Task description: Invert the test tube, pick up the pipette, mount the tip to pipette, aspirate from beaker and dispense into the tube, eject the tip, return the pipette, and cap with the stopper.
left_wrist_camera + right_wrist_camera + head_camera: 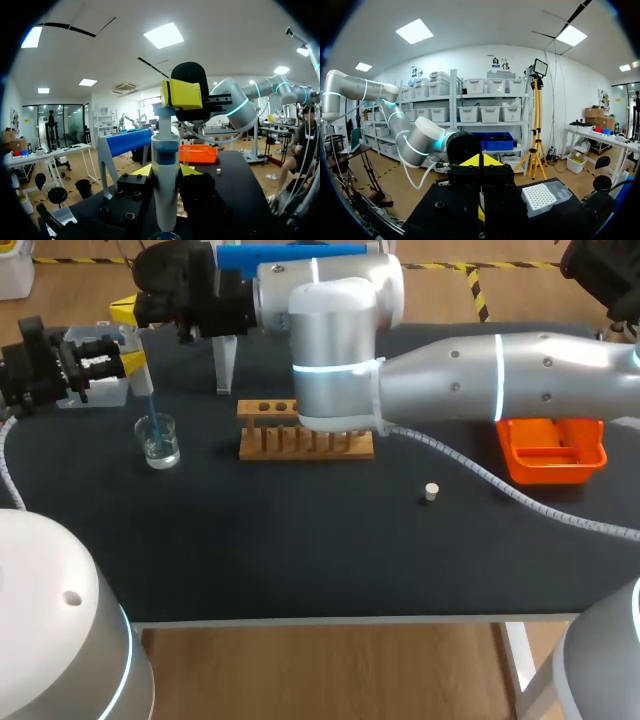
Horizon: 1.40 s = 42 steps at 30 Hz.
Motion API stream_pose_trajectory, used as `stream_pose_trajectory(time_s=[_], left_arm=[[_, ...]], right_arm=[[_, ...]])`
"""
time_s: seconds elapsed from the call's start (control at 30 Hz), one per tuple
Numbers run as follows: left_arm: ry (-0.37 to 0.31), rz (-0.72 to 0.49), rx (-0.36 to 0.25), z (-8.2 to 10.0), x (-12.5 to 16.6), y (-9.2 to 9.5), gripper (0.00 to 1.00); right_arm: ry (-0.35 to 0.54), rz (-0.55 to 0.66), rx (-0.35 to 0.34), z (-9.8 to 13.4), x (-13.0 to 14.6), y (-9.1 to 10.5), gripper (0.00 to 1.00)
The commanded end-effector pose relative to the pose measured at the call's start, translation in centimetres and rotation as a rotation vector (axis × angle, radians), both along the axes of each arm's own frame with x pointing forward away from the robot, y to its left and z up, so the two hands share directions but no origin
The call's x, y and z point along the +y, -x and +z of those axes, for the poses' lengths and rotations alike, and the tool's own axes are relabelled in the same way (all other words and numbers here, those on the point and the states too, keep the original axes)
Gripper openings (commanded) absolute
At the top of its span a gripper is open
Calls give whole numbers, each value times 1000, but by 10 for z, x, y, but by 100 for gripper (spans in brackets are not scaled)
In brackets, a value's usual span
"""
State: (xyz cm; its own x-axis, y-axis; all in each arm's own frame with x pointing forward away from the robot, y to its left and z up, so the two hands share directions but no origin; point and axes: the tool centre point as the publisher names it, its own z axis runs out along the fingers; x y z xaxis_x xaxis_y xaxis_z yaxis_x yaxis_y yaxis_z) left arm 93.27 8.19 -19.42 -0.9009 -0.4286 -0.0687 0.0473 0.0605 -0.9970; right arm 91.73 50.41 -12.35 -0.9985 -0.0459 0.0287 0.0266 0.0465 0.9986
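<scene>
The desk's near half is being left open, with one stopper alone on it. Beyond are one rack and one bin. One pipette is being clamped by the left gripper's jaws, its tip dipped in one beaker. The right gripper's jaws are being held together atop it.

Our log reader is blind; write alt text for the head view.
Left gripper holds a blue-tipped pipette dipping into a beaker of clear liquid; the right arm stretches over the wooden rack, its gripper atop the pipette.
</scene>
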Motion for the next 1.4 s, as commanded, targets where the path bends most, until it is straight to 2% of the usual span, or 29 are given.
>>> stream_pose_trajectory(time_s=[0.03, 0.43, 1.2, 1.27, 1.4], left_arm=[[2, 0, -3, 1, 0, 1, 0], [2, 0, -3, 1, 0, 1, 0], [2, 0, -3, 1, 0, 1, 0], [2, 0, -3, 1, 0, 1, 0], [2, 0, -3, 1, 0, 1, 0]], right_arm=[[-5, -10, 1, -4, 3, -1, 0], [-7, -17, 1, -6, 5, -4, 0], [33, -20, 20, -38, -1, 3, 0], [34, -22, 21, -37, -1, 3, 0], [6, -21, -1, -18, -3, 2, 0]])
